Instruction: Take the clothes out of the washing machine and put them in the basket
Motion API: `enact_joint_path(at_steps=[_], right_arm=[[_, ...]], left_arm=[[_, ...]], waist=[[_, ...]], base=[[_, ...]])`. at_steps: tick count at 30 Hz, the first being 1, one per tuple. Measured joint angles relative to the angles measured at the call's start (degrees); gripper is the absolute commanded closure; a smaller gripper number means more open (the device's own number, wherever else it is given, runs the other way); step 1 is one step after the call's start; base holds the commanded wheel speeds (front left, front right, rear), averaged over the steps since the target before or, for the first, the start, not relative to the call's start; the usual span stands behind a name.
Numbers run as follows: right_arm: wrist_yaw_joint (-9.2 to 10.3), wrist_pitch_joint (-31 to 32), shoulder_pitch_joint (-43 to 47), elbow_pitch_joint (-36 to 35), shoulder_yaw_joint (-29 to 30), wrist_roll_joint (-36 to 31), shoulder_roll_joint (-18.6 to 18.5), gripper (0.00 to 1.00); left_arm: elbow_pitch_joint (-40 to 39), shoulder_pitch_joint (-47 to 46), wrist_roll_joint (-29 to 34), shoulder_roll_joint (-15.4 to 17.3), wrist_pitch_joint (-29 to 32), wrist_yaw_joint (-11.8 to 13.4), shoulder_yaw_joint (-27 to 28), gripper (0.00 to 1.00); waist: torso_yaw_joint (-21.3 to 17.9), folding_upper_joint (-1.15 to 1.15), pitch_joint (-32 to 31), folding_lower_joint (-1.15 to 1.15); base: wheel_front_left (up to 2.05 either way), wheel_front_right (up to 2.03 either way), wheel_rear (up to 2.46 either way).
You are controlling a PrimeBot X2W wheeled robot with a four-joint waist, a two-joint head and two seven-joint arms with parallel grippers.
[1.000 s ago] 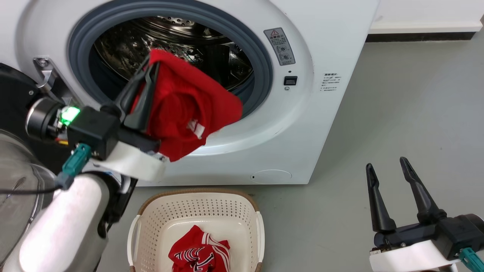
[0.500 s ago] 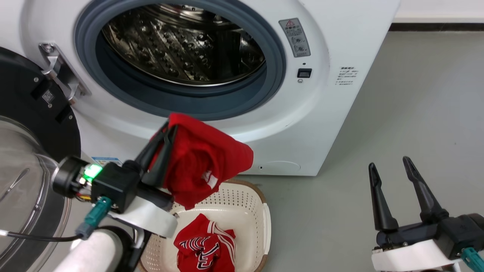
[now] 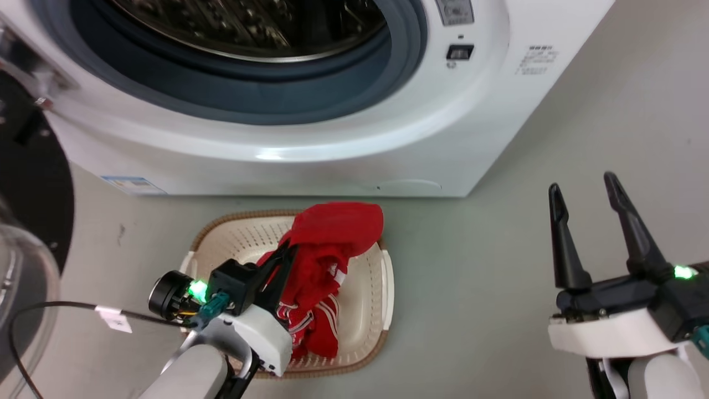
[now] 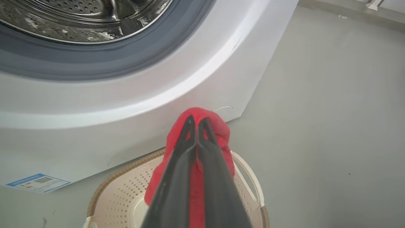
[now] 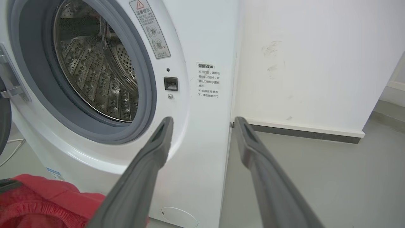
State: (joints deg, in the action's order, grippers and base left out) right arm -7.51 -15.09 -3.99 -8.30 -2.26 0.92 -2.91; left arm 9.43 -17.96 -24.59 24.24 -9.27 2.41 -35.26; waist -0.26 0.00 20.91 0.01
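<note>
Head view: the left hand [image 3: 289,248] is clenched on the plain red garment [image 3: 338,227] and holds it over the basket [image 3: 389,277], toward the far rim. Under it the striped jersey [image 3: 324,324] lies inside the basket; whether the two cloths touch I cannot tell. The basket stands on the grey floor [image 3: 476,288], just in front of the washing machine [image 3: 332,160]. The machine's open door [image 3: 30,183] hangs at the left edge. The right hand [image 3: 581,185] is released, fingers spread, over open floor well to the basket's right. A white wall [image 5: 300,63] rises beyond the machine's right side.
</note>
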Motion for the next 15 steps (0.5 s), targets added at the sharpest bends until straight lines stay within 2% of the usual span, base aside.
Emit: enact_joint_path(at_steps=[9, 15], right_arm=[[0.00, 0.00, -4.55, -0.93, 0.82, 0.67, -0.01, 0.00], [0.00, 0.00, -7.19, -1.56, 0.86, 1.97, -0.01, 0.00]], left_arm=[[21.18, -8.17, -0.18, -3.69, -2.68, -4.42, -1.18, 1.00], [36.62, -15.57, 0.85, -5.94, -3.57, -6.02, -2.04, 1.00]], waist=[[-3.19, 0.00, 9.70, 0.00], [-5.61, 0.00, 15.73, 0.01]], base=[[0.00, 0.00, 0.00], [0.00, 0.00, 0.00]])
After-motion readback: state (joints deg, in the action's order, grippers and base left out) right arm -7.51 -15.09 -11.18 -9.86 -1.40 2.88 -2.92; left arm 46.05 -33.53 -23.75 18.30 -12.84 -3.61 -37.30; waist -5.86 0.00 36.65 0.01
